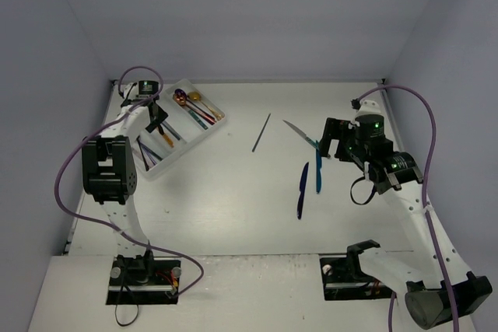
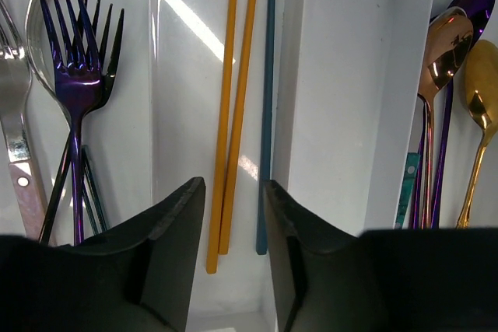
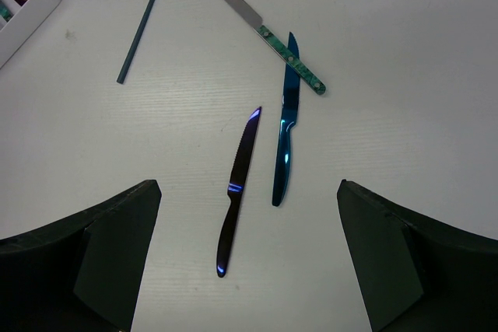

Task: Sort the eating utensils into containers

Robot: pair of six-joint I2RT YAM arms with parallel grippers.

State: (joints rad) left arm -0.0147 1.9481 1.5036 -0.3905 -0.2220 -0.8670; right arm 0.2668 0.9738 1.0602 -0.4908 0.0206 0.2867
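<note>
Left gripper (image 2: 232,186) parted above gold chopsticks (image 2: 243,75) in tray (image 2: 334,114).

White table (image 1: 233,215), tray (image 1: 191,147), three knives (image 1: 301,190), chopstick (image 1: 261,132)

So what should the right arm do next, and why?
Probably lower the right gripper onto the purple knife. Its jaws are wide open and empty, the knife lies on the table right between them, and it is not yet in the tray.
</note>
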